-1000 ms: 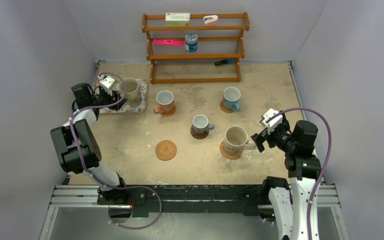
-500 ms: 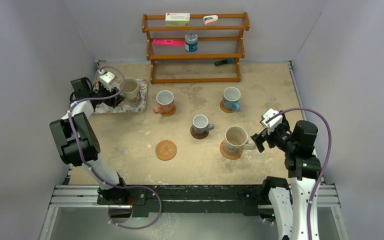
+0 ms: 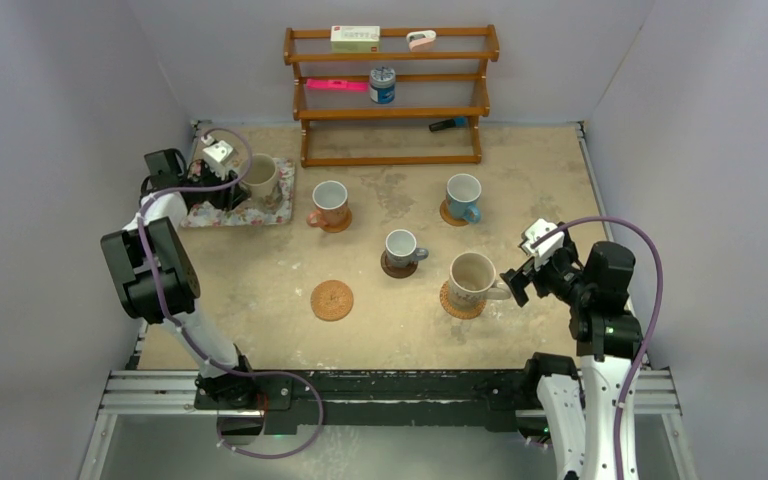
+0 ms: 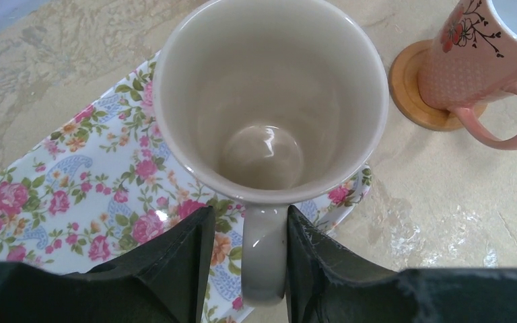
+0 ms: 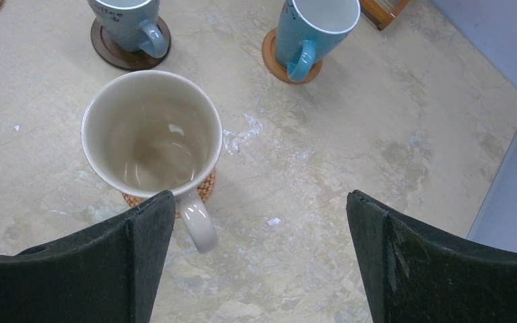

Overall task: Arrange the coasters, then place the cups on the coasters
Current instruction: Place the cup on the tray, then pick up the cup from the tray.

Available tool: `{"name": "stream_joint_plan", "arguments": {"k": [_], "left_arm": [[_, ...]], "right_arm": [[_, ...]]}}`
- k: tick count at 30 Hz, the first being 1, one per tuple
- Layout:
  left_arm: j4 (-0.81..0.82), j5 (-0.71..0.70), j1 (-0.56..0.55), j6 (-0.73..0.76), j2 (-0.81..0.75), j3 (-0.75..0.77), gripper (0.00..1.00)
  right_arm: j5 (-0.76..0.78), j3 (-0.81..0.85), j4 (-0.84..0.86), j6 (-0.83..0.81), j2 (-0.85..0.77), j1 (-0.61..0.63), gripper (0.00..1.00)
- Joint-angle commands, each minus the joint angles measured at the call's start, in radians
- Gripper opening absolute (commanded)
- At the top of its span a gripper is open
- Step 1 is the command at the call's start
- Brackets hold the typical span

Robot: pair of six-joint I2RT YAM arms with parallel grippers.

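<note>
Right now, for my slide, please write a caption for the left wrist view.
Left gripper straddles the handle of the cream mug standing on the floral tray.

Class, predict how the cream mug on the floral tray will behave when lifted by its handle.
The cream mug looks glazed: probably rigid, slippery, breakable. Tall, gripped at its handle, it may tilt. Empty, so likely light.
</note>
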Motion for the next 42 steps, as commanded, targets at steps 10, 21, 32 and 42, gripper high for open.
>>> {"name": "stream_joint_plan", "arguments": {"k": [10, 21, 32, 42], "left_arm": [[-0.044, 0.007, -0.026, 0.041, 0.028, 0.065, 0.34], [-0.026, 0.025, -0.028, 0.007, 0.032, 0.068, 0.0], [0.252, 0.057, -0.027, -0.17, -0.072, -0.053, 0.0], [0.348, 0.063, -0.026, -0.243, -0.177, -0.117, 0.0]], "right_arm": [[-0.022, -0.009, -0.01, -0.01, -0.003, 0.001, 0.99], [-0.022, -0.009, -0.009, -0.011, -0.004, 0.002, 0.99], [-0.021, -0.009, -0.008, -0.011, -0.005, 0.002, 0.99], [-0.021, -0.01, -0.009, -0.011, -0.005, 0.001, 0.99]]}}
